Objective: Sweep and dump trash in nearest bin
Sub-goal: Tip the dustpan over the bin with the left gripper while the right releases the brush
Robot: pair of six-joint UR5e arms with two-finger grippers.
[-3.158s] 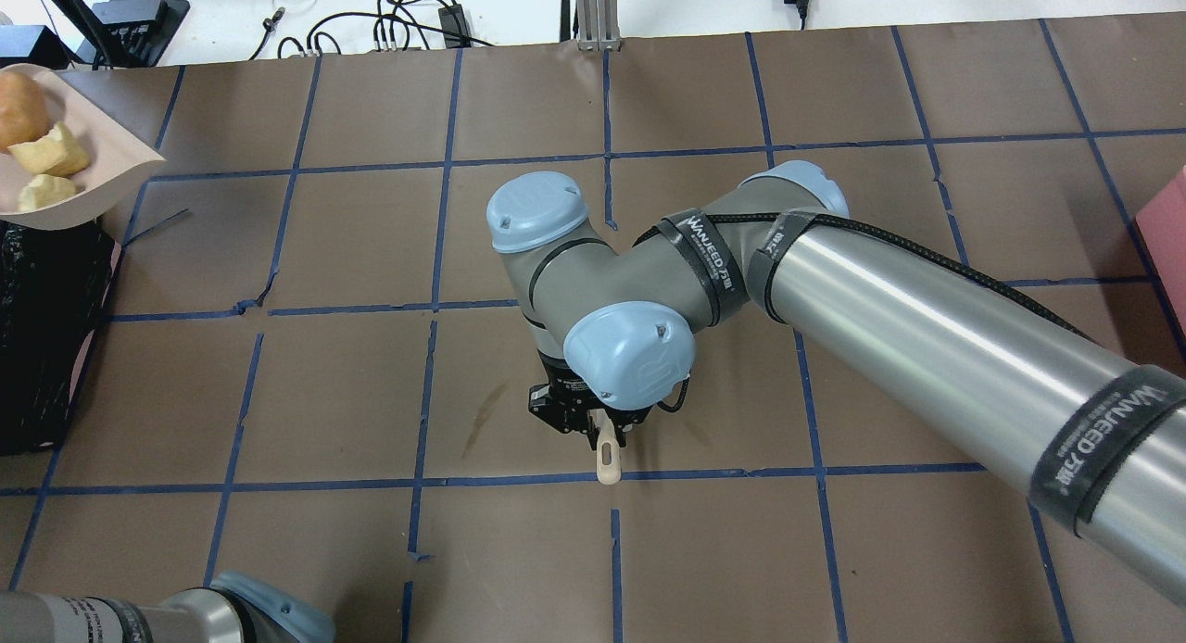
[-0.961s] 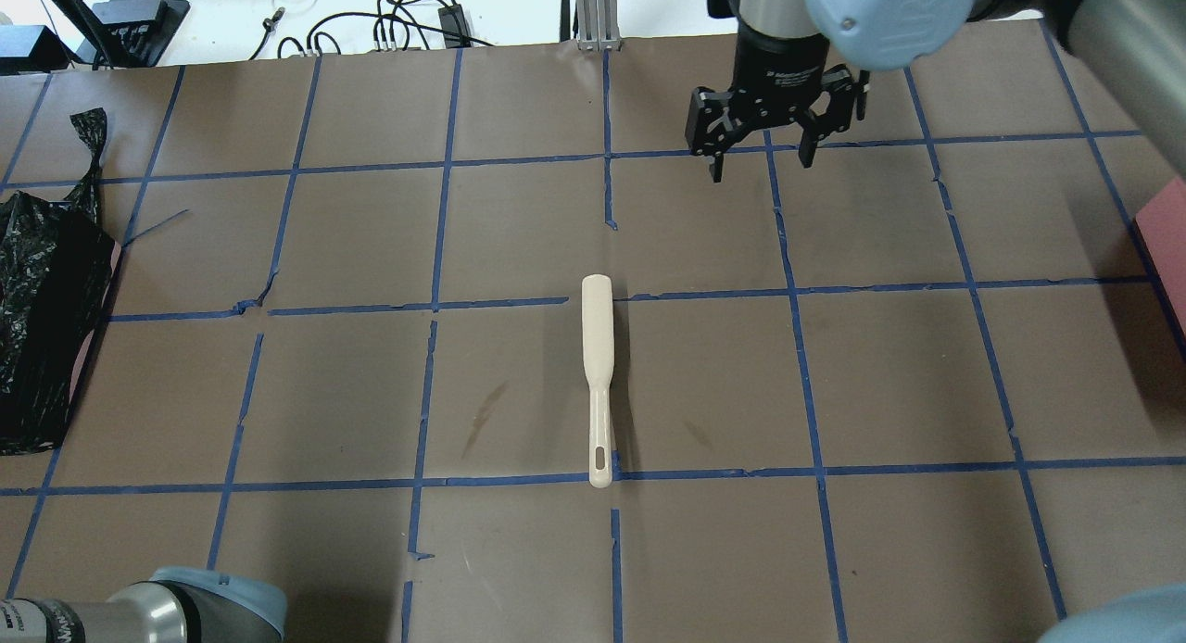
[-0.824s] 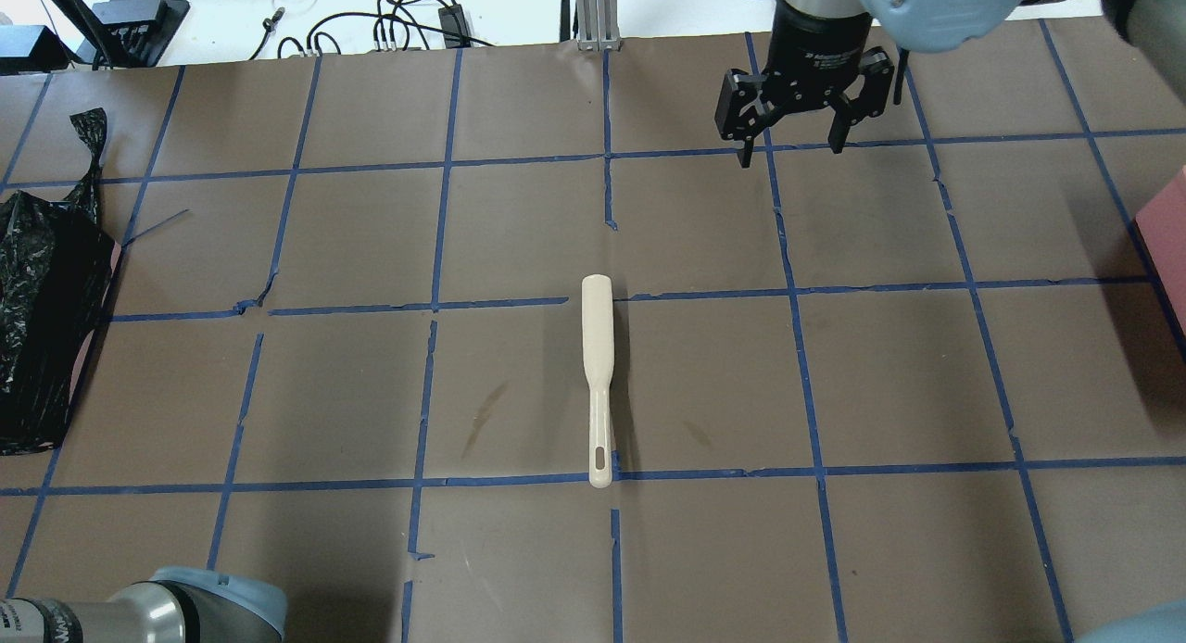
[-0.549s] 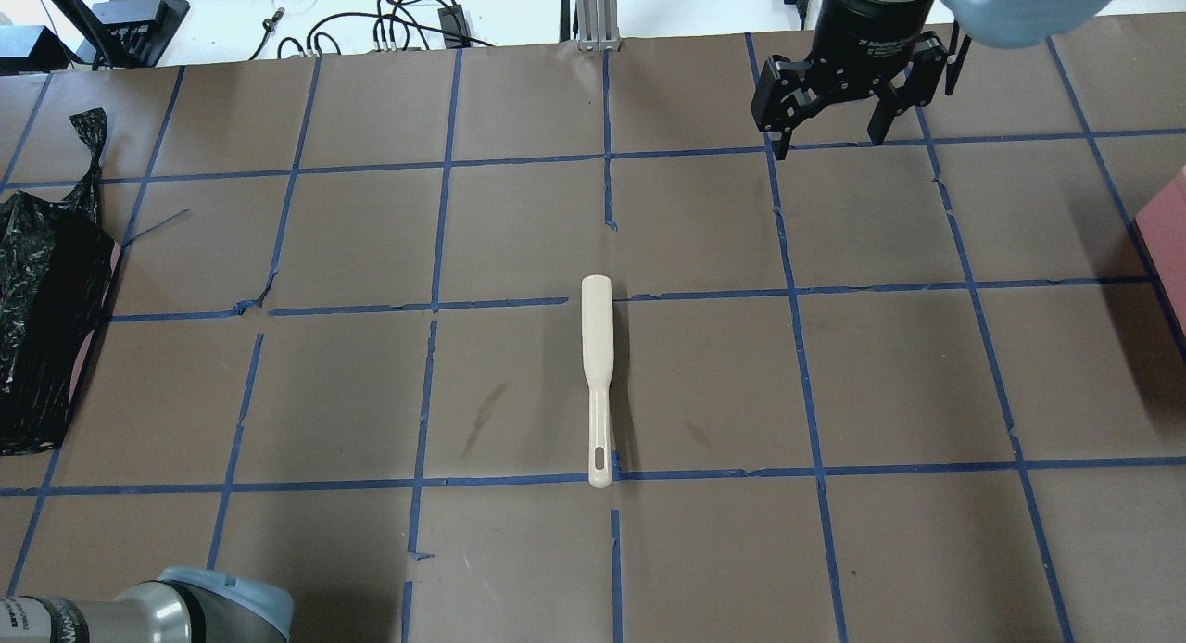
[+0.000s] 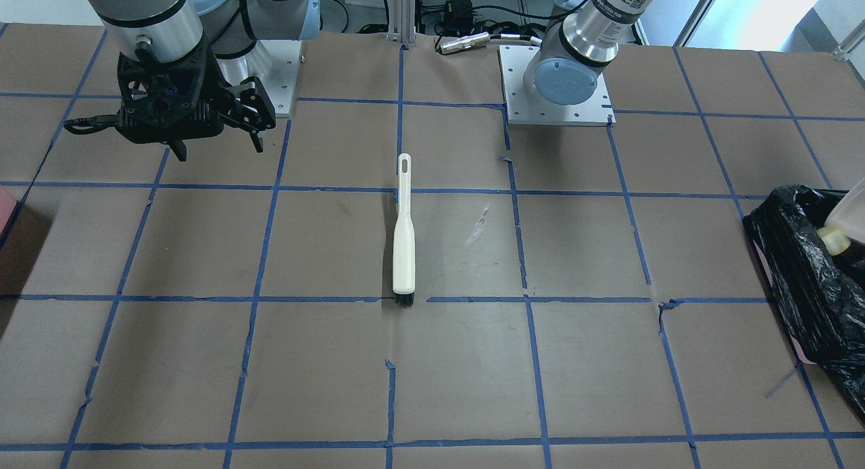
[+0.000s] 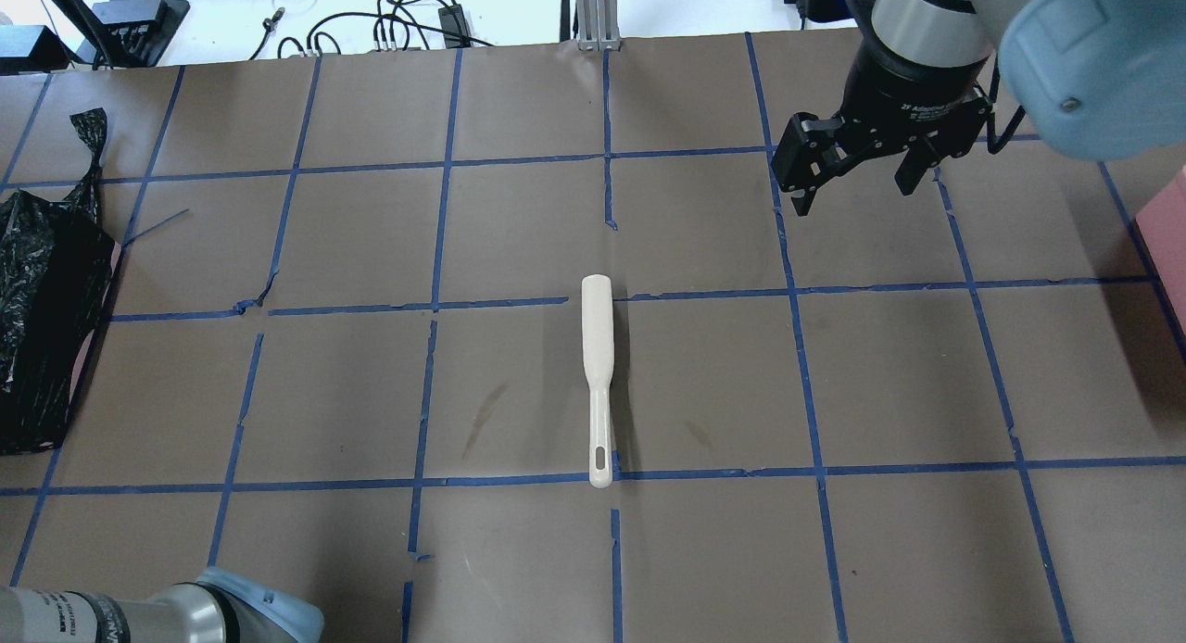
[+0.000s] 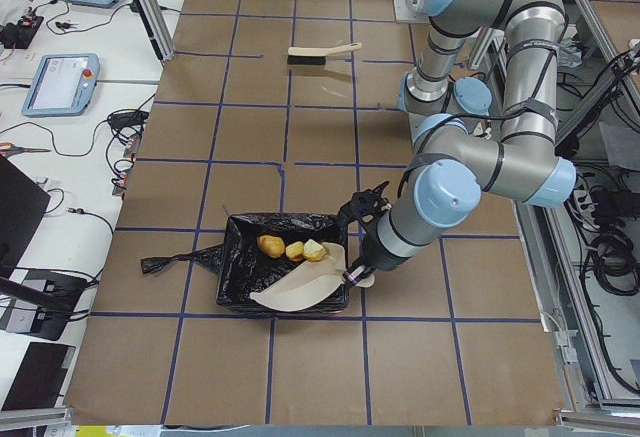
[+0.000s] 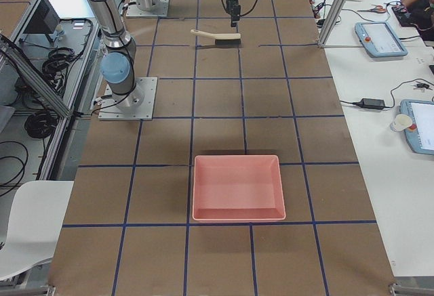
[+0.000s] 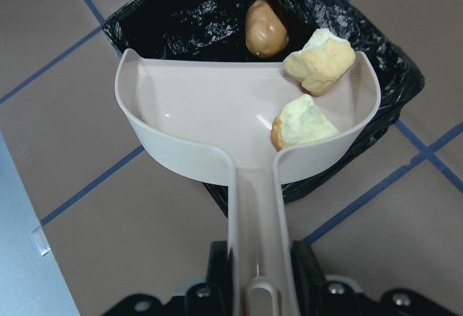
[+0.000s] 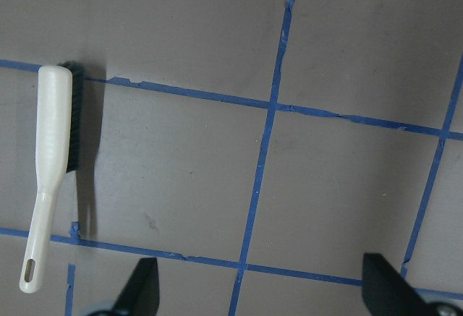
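Trash (image 7: 295, 249) at the bin (image 9: 181, 12), at the table's (image 6: 704, 384) left end: potato (image 9: 266, 28) just past the dustpan's (image 9: 210, 121) lip, against the black liner; one bread chunk (image 9: 320, 61) straddling that lip; the other chunk (image 9: 302, 122) inside the pan, against its side wall near the handle root. Left gripper (image 9: 262, 276) closed on the pan's handle, a finger (image 9: 219, 272) at each side, pan mouth over the bin. Right gripper (image 6: 857, 175) spread wide, holding nothing, hanging above the table's far right part, well apart from the brush (image 6: 598, 374); brush flat at the table's middle, handle end toward the robot. Pink tray (image 8: 237, 187) at the right end.
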